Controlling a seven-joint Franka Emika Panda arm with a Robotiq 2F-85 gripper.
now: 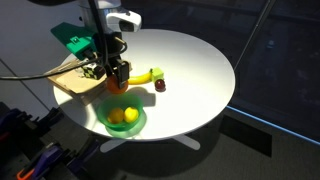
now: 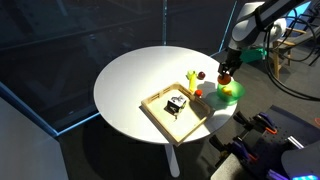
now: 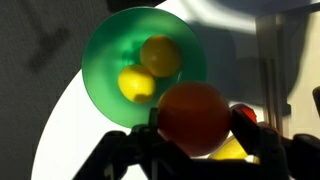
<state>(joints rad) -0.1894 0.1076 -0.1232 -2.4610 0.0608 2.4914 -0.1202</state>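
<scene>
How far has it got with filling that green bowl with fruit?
Two yellow fruits already lie in the green bowl. The hand grips an orange fruit above it. A banana and a small dark red fruit remain on the table.

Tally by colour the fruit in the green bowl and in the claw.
Yellow: 2, the pale fruit and the golden fruit in the bowl
Orange: 1, the round fruit held in the claw
Total: 3
</scene>
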